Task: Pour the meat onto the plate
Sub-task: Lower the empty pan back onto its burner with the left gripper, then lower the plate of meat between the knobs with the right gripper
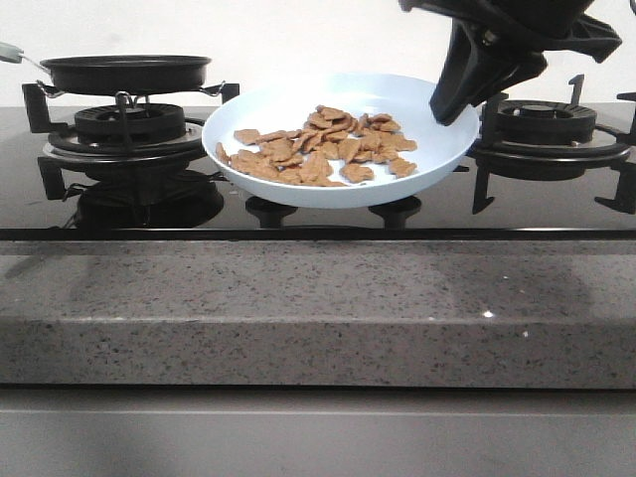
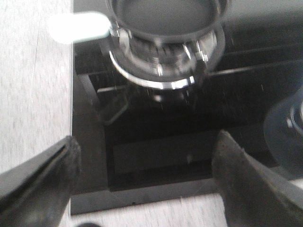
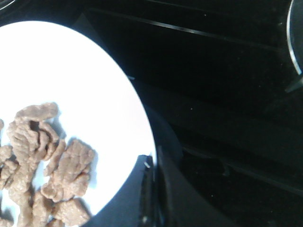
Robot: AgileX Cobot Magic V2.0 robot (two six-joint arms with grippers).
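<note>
My right tool (image 1: 449,107) grips the plate (image 1: 298,104) by its right rim, its fingers pinched over the edge; in my right wrist view the dark finger (image 3: 165,189) lies right against the white rim (image 3: 142,123). The plate sits tilted in the front view, its left side lower than the side I hold, and its underside is close above the black glass of the stove (image 1: 298,214), between the two burners. Whether it touches the glass I cannot tell.

The meat (image 1: 323,147) lies in the plate as a loose heap of flat brown pieces, spread from the middle toward the lower left rim. In my right wrist view the pieces (image 3: 42,156) look wrinkled and overlap one another, with bare plate between them and the rim near my finger.

My left tool (image 2: 147,165) holds nothing: its two dark fingers (image 2: 47,184) stand wide apart, with the stove edge and a strip of pale counter (image 2: 28,94) showing between and beside them. Ahead of it sits the black frying pan (image 2: 165,14) on the left burner (image 2: 161,66), its pale handle (image 2: 78,27) reaching out over the counter. In the front view the pan (image 1: 124,72) rests on the left grate (image 1: 129,114), well left of the plate. The right burner (image 1: 547,124) stands just beside my right tool. The speckled grey counter front (image 1: 318,318) runs along below the stove.
</note>
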